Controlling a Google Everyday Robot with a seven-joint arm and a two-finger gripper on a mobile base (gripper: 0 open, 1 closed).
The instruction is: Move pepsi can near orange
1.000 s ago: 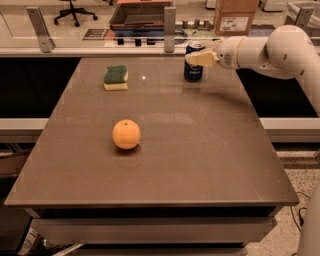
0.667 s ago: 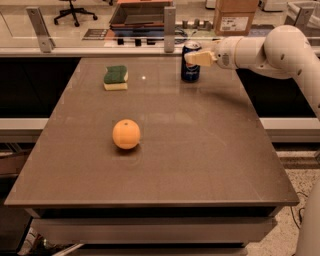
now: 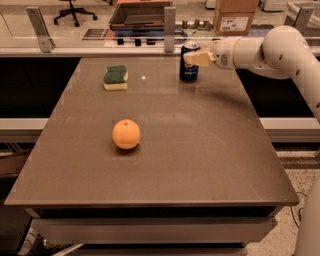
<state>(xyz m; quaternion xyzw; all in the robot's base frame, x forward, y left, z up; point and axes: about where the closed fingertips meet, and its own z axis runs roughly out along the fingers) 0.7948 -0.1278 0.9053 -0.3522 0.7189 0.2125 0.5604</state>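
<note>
The pepsi can, dark blue with a silver top, stands upright at the far right of the brown table. My gripper reaches in from the right on a white arm and is shut on the can's upper part, its tan fingers across the can. I cannot tell whether the can rests on the table or hangs just above it. The orange lies in the middle left of the table, well in front of and left of the can.
A green-and-yellow sponge lies at the far left of the table. Behind the table's far edge run a rail with upright posts and a cardboard box. The table's front edge drops off.
The can has shifted a little to the left together with the gripper holding it. The orange and the sponge have not moved.
</note>
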